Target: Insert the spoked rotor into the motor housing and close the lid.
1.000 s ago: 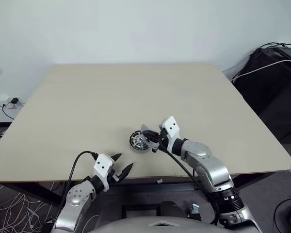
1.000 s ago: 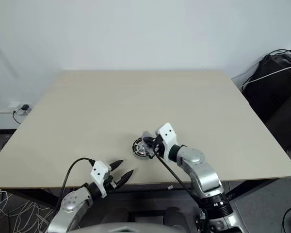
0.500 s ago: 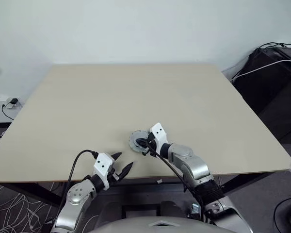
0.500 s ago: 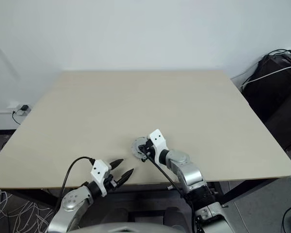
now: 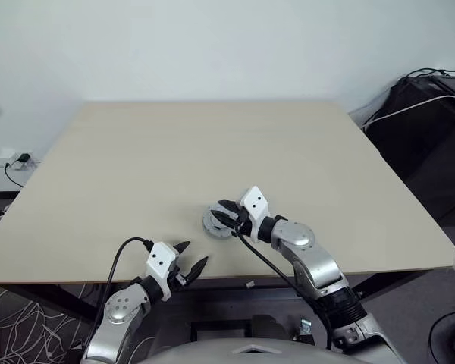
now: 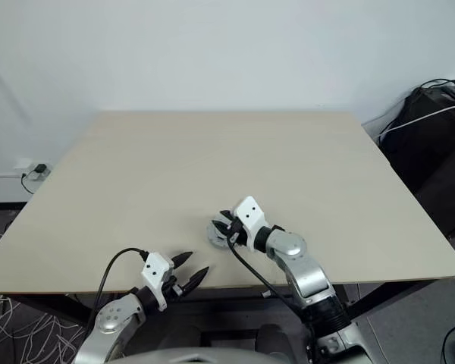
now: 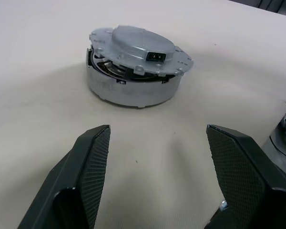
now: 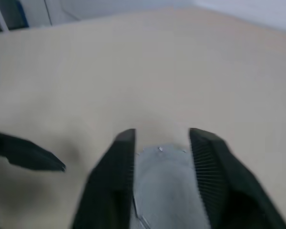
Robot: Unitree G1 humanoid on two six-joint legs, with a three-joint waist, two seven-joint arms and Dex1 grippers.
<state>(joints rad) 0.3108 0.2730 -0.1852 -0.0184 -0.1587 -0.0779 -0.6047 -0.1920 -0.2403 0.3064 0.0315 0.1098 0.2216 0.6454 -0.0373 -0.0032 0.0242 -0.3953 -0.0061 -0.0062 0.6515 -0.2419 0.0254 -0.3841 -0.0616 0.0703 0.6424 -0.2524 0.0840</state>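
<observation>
Left eye view shows the right gripper point(image 5: 224, 213) reaching in over the lid point(image 5: 214, 221), a silver-grey round unit that lies on the pale table point(image 5: 212, 144); its two black fingers stand parted, one on each side of the lid's near top, and whether they touch it cannot be told from up here. Well back from that gripper, near the table's front edge and toward the robot's left, the left gripper point(image 5: 189, 260) hangs with its fingers spread and nothing between them. Right eye view gives the same layout, the lid point(image 6: 218, 233) just ahead of the right gripper's tips and the left gripper point(image 6: 188, 271) apart from both. Left wrist view looks along the left gripper's open fingers point(image 7: 93, 162) at the lid point(image 7: 136, 59), which sits ahead of them and clear of them, resting tilted on a round grey body, not yet closed, with a small dark rectangular socket on its raised centre and a narrow dark gap under its rim on one side. Right wrist view, blurred, has the right gripper point(image 8: 161, 143) with its jaws released and standing apart, the grey lid point(image 8: 162, 183) lying in the space between them, close under the fingers
</observation>
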